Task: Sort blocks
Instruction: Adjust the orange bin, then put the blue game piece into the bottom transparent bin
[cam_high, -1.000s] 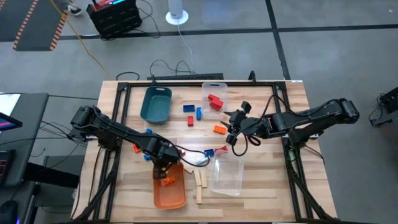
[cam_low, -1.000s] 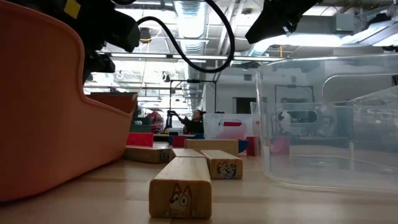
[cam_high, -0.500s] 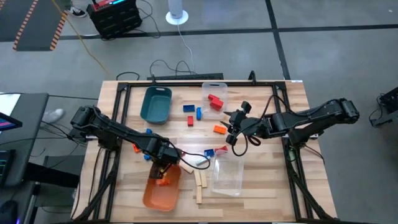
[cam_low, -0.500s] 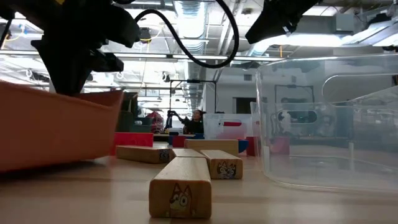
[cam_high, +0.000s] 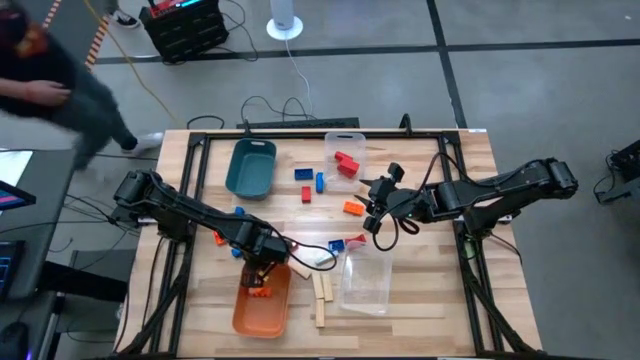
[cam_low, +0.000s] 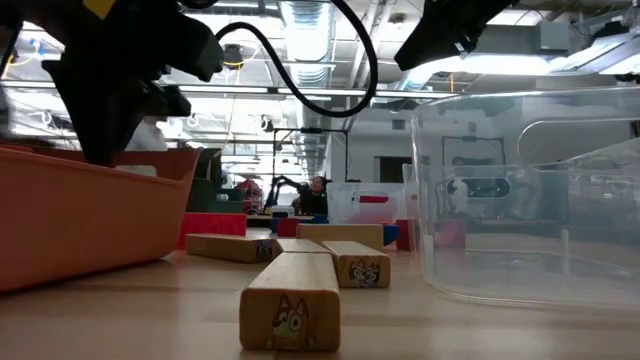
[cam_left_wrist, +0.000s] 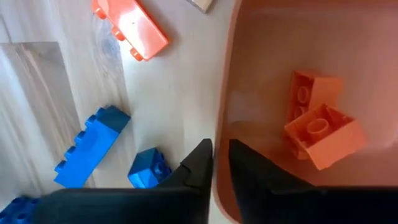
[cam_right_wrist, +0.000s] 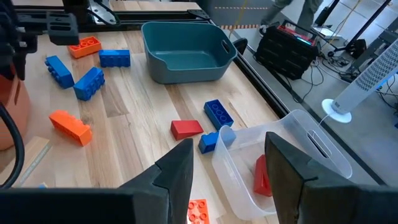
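Pinching the wall of the orange tray (cam_high: 262, 312), the left gripper (cam_high: 262, 268) sits in the lower middle-left of the high view, its fingers closed on the tray's far rim (the left wrist view shows one finger outside the wall and one inside). Two orange blocks (cam_left_wrist: 318, 127) lie inside the tray, just past that inner finger. Outside the wall, blue blocks (cam_left_wrist: 93, 147) and a loose orange block (cam_left_wrist: 130, 28) rest on the table (cam_high: 420, 175).

Moving rightward in the high view, the wooden blocks (cam_high: 322, 290) lie just right of the tray, long axes running roughly up and down the frame, between the tray and a clear bin (cam_high: 366, 282). The left arm is plainly the nearer one to them.

Further right, at centre-right, the right gripper (cam_high: 378, 212) hovers with fingers apart and nothing between them. An orange block (cam_high: 353, 208) lies just to its left, long axis roughly across the frame, so that arm is the nearer for it, by my reckoning.
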